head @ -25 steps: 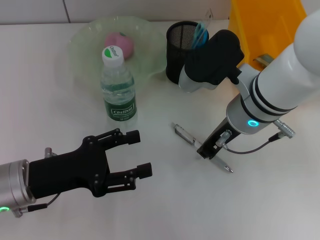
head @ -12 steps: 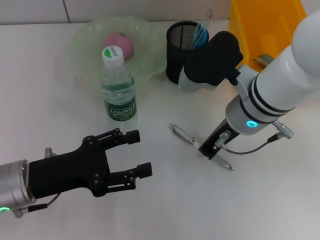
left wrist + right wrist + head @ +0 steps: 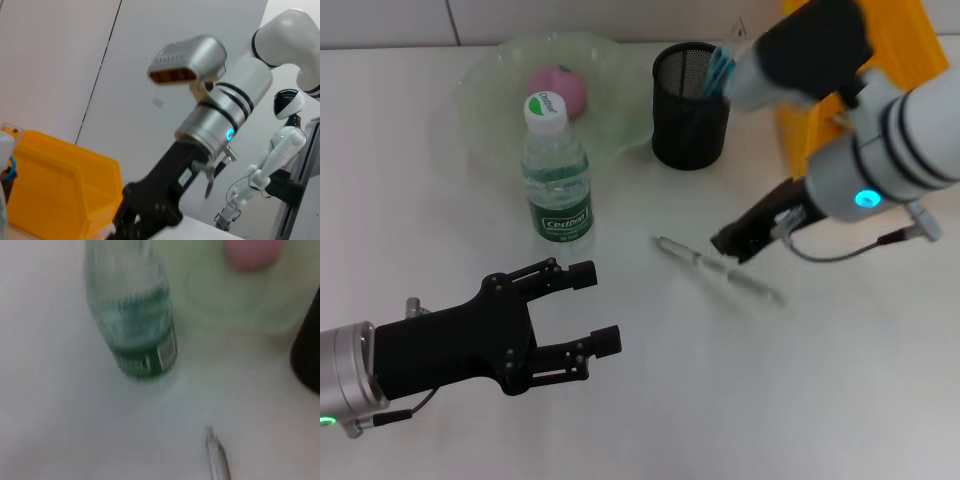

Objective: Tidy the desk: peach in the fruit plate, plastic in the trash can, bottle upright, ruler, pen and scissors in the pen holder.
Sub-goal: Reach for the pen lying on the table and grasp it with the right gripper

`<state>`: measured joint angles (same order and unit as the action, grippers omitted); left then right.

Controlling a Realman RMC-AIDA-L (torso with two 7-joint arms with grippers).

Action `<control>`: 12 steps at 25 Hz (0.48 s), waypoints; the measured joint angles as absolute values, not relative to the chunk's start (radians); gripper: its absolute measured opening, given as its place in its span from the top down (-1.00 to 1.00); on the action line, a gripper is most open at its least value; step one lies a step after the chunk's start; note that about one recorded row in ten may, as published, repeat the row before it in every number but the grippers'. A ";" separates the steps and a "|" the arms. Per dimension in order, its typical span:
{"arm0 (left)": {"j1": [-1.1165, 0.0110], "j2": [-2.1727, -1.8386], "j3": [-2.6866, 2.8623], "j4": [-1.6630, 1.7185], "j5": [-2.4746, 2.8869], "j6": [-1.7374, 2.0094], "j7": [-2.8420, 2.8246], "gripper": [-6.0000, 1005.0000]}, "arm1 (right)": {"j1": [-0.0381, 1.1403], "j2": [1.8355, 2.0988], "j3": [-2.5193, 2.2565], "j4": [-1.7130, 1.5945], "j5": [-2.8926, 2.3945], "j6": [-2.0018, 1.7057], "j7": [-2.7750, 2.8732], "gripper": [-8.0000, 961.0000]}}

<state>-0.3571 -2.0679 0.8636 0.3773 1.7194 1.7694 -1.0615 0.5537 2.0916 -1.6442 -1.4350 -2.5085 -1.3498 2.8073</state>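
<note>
My right gripper [image 3: 730,245] hangs right of centre above the desk [image 3: 650,400], shut on the silver pen [image 3: 720,267], which slants blurred just below its fingers. The pen's tip [image 3: 217,462] shows in the right wrist view. The bottle [image 3: 558,190] stands upright in front of the fruit plate [image 3: 480,100]. The peach [image 3: 558,88] lies in that plate. Light blue scissors [image 3: 720,65] stick out of the black mesh pen holder [image 3: 688,110]. The yellow trash can [image 3: 910,35] is at the far right. My left gripper [image 3: 600,305] is open at the lower left. The ruler and plastic are not in view.
The wall runs along the desk's far edge. The left wrist view shows my right arm [image 3: 215,120] in front of the trash can [image 3: 60,185], with another white robot [image 3: 280,145] standing far behind.
My right gripper has risen and swung up and to the right, away from the desk. The pen has come up with it and turned flatter. The left arm has not moved.
</note>
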 joint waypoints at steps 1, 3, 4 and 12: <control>-0.357 -2.068 0.864 0.377 1.719 1.769 -1.061 -0.66 | 0.540 2.092 -1.595 -1.442 -2.463 -1.349 2.774 0.78; -0.357 -2.068 0.864 0.377 1.719 1.768 -1.062 -0.66 | 0.517 2.091 -1.497 -1.444 -2.366 -1.349 2.698 0.81; -0.356 -2.068 0.863 0.377 1.719 1.768 -1.065 -0.66 | 0.506 2.088 -1.436 -1.439 -2.302 -1.352 2.646 0.83; -0.358 -2.066 0.862 0.377 1.720 1.767 -1.073 -0.66 | 0.540 2.079 -1.356 -1.440 -2.285 -1.447 2.608 0.95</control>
<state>-0.3582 -2.0663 0.8620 0.3774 1.7196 1.7668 -1.0728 0.5405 2.0791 -1.3558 -1.4402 -2.2845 -1.4475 2.6083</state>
